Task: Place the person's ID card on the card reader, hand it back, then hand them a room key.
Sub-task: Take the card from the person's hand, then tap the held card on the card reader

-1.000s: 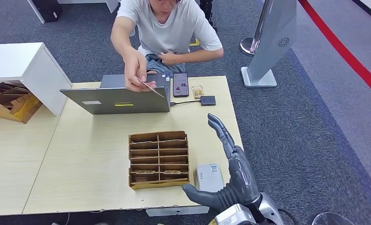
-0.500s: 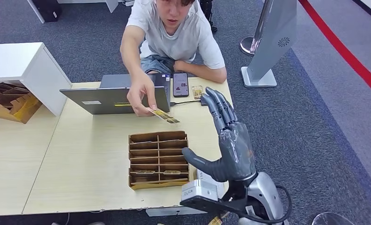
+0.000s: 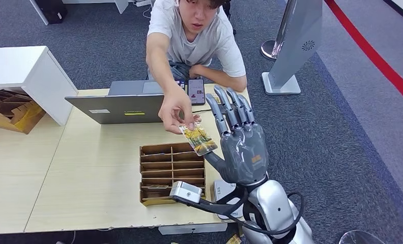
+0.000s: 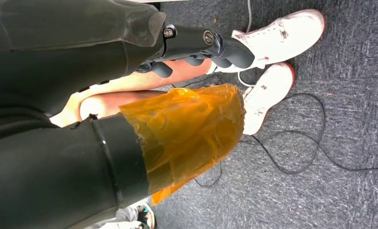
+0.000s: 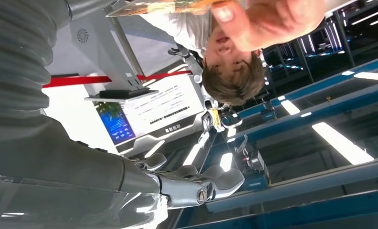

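I see my right hand (image 3: 240,147) raised mid-frame in the head view, fingers spread wide and upright, holding nothing. The person's hand (image 3: 176,109) pinches the ID card (image 3: 198,139) just left of my palm, above the wooden card organizer (image 3: 172,173); card reader (image 3: 225,192) at lower centre. Left hand (image 4: 201,47) hangs low, can't tell its state

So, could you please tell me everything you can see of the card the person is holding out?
The small rectangular card with a yellow-green picture looks thin, glossy and rigid. It is tilted, its printed face turned up, held in the air above the brown cardboard slotted organiser. The person's hand pinches its upper end. Its lower end lies at the thumb side of the robot's raised grey right hand; whether they touch, I cannot tell.
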Robot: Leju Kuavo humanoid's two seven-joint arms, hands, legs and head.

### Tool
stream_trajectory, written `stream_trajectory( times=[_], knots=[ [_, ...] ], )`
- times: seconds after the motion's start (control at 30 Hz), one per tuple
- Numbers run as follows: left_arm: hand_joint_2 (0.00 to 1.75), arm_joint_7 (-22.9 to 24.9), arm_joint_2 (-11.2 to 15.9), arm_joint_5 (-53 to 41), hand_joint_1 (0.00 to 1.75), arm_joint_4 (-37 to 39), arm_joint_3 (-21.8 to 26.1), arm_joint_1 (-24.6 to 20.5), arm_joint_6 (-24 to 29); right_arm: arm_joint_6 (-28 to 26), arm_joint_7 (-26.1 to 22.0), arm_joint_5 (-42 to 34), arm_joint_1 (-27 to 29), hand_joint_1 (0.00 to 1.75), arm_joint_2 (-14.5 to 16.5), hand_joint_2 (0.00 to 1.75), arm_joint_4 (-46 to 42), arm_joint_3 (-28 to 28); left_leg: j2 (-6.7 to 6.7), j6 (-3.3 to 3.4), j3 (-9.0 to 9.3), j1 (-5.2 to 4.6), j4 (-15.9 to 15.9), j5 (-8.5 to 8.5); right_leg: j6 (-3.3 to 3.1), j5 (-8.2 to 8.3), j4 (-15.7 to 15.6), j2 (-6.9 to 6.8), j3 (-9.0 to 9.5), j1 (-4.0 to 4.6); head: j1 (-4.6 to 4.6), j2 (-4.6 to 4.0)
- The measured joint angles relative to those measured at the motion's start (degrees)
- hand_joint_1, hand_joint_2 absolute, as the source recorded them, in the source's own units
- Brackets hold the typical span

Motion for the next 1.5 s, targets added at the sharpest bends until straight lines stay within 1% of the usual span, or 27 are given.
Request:
stream_trajectory(
  times=[0.4,0.43,0.47,0.53,0.57,0.6,1.37,1.5],
  knots=[
    [0.00,0.00,-0.01,-0.03,0.00,0.00,0.00,-0.09,-0.27,-0.57,0.55,0.37,-0.32,0.00,0.00,1.75,1.97,0.44,0.00,0.00,0.00,0.00,0.00,0.00,0.00,0.00,0.00,0.00,-0.01,0.00,-0.01,0.00],
    [0.00,0.00,-0.01,-0.03,0.00,0.00,0.00,-0.09,-0.27,-0.58,0.55,0.27,-0.32,0.24,0.00,1.75,1.99,0.44,0.00,0.00,0.00,0.00,0.00,0.00,0.00,0.00,0.00,0.00,-0.01,0.00,-0.01,0.00],
    [0.00,0.00,0.00,-0.04,0.00,0.00,0.00,-0.09,-0.28,-0.58,0.55,0.13,-0.32,0.60,0.00,1.75,2.00,0.45,0.00,0.00,0.00,0.00,0.00,0.00,0.00,0.00,0.00,0.00,-0.01,0.00,-0.01,0.00],
    [0.00,0.00,0.00,-0.09,0.00,0.00,0.00,-0.10,-0.30,-0.57,0.54,-0.20,-0.31,1.45,0.00,1.75,2.00,0.46,0.00,0.00,0.00,0.00,0.00,0.00,0.00,0.00,0.00,0.00,-0.01,0.00,-0.01,0.00],
    [0.00,0.00,0.01,-0.13,0.00,0.00,0.00,-0.11,-0.31,-0.55,0.50,-0.40,-0.31,1.64,0.00,1.75,2.00,0.46,0.00,0.00,0.00,0.00,0.00,0.00,0.00,0.00,0.00,0.00,-0.01,0.00,-0.01,0.00],
    [0.00,0.00,0.00,-0.17,0.00,0.00,0.00,-0.12,-0.33,-0.53,0.45,-0.57,-0.31,1.73,0.00,1.75,2.00,0.47,0.00,0.00,0.00,0.00,0.00,0.00,0.00,0.00,0.00,0.00,-0.01,0.00,-0.01,0.00],
    [0.00,0.00,-0.01,-0.61,0.00,0.00,0.00,-0.24,-0.52,-0.28,-0.49,-2.58,-0.26,1.75,0.00,1.75,2.28,0.51,0.00,0.00,0.01,0.00,0.00,0.00,0.00,0.00,0.00,0.00,0.00,0.00,-0.01,0.00],
    [0.00,0.00,-0.01,-0.60,0.00,0.00,0.00,-0.24,-0.52,-0.08,-0.94,-4.07,-0.09,1.75,0.00,1.75,2.28,0.51,0.00,0.00,0.01,0.00,0.00,0.00,0.00,0.00,0.00,0.00,0.00,0.00,-0.01,0.00]
  ],
)
